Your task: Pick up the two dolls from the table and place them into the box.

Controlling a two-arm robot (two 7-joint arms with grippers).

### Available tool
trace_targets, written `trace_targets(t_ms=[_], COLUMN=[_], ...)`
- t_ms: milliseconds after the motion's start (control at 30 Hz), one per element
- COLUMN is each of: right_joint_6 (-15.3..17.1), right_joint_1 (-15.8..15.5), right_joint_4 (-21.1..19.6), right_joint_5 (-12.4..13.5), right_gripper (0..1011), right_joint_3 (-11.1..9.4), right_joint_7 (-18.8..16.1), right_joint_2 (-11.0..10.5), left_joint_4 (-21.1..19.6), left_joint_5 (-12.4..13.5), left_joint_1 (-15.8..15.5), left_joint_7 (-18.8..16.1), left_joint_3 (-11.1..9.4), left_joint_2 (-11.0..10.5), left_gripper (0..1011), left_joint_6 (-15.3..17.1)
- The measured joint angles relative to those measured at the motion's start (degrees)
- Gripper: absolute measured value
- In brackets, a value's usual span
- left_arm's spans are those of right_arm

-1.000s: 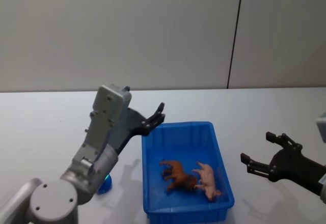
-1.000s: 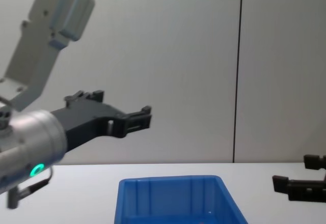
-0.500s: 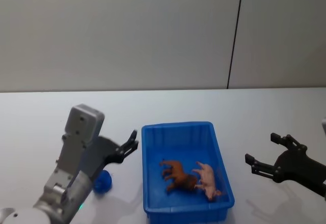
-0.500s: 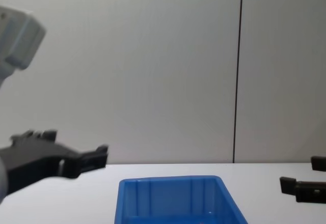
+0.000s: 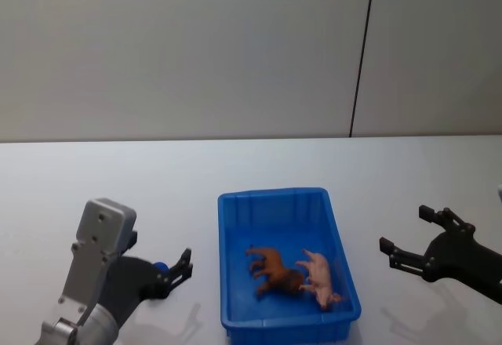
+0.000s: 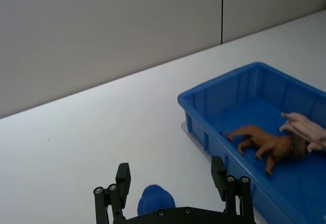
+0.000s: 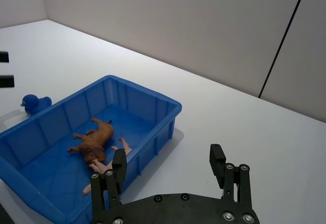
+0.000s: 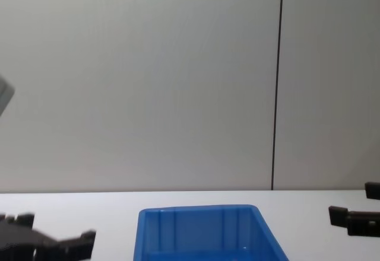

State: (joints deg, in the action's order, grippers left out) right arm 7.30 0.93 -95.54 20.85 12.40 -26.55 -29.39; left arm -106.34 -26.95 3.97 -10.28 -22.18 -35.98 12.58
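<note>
My left gripper [image 5: 174,266] hangs low over the surface [image 5: 94,172], just left of the box [image 5: 272,194], with its fingers spread apart and nothing between them. A small blue duck toy [image 6: 155,202] sits on the surface close by those fingers, outside the box. My right gripper [image 5: 408,231] is on the other side, to the right of the box and apart from it, above the surface; its fingers are also spread wide and hold nothing. The box stands on the surface between my two grippers, its long sides running away from me. Both dolls lie inside it on the floor of the end nearer me: the brown doll [image 5: 274,269], a four-legged animal on its side, and the pink doll [image 5: 320,277] to its right, touching or nearly touching it.
</note>
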Motion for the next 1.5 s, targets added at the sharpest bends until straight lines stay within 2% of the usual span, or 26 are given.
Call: trace_targets(t_ms=[400,800,1500], right_joint_6=[0.0,0.0,0.0], right_joint_1=[-0.1,-0.1,-0.1], right_joint_4=[0.0,0.0,0.0], right_joint_5=[0.1,0.1,0.1], right_gripper=[1001,1001,1001], right_joint_3=[-0.1,-0.1,-0.1], right_joint_7=[0.0,0.0,0.0], right_joint_2=[-0.1,-0.1,-0.1], left_joint_4=[4.3,11.4,19.9], left_joint_5=[-1.0,0.5,3.1], left_joint_1=[0.3,-2.2,-5.4], left_joint_7=[4.0,8.5,12.4], left_joint_3=[0.3,0.4,1.1], left_joint_2=[0.2,2.5,5.0], left_gripper=[1001,1001,1001], left_joint_6=[-0.4,-2.5,-5.0])
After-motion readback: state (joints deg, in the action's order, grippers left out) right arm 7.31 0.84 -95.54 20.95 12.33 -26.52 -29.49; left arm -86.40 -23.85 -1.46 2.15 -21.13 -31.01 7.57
